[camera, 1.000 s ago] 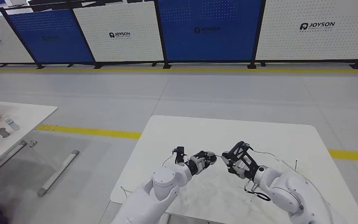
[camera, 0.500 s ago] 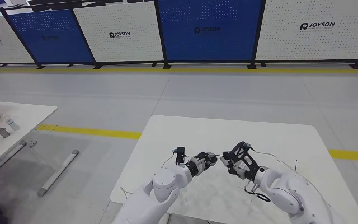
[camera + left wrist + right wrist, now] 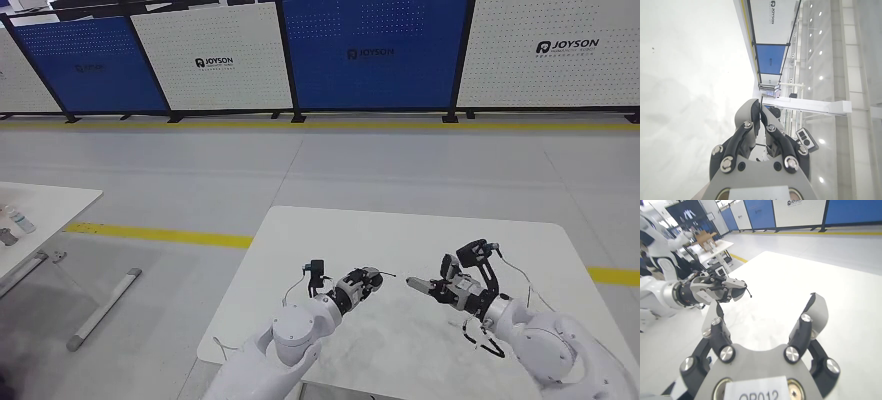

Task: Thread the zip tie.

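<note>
Moved: right gripper [image 3: 765, 306] had drawn back from the left gripper [image 3: 743, 288] since the frame half a second before, when the two sets of tips nearly met; the left gripper itself had barely shifted.
Left gripper: jaws were pressed together, pad against pad in the left wrist view, and pinched the zip tie.
Zip tie [image 3: 749, 293]: a thin black strand, it poked out from the tip of the left gripper's closed jaws and curved a short way through the air to a small knob at its end; the rest was hidden between the pads.
Right gripper: jaws stood wide apart; it sat well clear of the left gripper, on that gripper's right, and pointed toward it.
Tabletop [image 3: 400, 232]: white and faintly scuffed, it lay beneath the left gripper.
</note>
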`<action>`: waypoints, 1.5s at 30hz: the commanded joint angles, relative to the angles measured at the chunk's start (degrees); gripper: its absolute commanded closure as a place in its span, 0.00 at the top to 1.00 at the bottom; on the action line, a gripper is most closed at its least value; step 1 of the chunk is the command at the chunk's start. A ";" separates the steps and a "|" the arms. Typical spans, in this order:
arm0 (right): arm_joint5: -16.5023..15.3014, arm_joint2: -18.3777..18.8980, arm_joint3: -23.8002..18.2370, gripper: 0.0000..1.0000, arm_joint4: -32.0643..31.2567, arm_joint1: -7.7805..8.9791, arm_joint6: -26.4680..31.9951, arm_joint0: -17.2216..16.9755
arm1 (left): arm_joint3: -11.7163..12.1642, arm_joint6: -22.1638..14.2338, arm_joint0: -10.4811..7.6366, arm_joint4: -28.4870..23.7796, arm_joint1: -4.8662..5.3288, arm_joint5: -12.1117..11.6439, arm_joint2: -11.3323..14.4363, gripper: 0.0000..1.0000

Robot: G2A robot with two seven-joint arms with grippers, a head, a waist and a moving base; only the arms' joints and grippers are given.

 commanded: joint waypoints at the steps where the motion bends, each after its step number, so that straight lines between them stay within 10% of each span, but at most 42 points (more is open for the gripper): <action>1: -0.01 0.92 0.52 1.00 8.17 0.14 4.00 0.10 | -0.36 -0.05 0.36 1.79 0.06 -0.79 0.34 0.00; 15: -0.01 1.14 0.99 1.00 10.69 0.16 5.62 0.20 | -0.90 -1.58 0.89 5.43 0.29 -1.27 1.04 0.00; 23: 0.34 1.52 6.84 1.00 29.05 -0.39 19.96 3.33 | -0.15 1.30 -0.34 -0.13 -0.31 3.61 0.06 0.00; 28: 6.00 -1.54 10.96 1.00 33.20 -1.46 26.80 7.81 | 0.33 0.73 -1.04 -1.77 -0.28 7.87 -0.67 0.00; 38: 6.44 -1.88 11.40 1.00 33.35 -1.62 26.83 8.32 | 0.37 0.63 -1.15 -1.89 -0.29 7.73 -0.70 0.00; 45: 6.95 -2.71 11.82 1.00 33.22 -1.75 30.59 8.50 | 9.48 -2.66 -5.74 -12.54 -0.08 7.87 2.17 0.00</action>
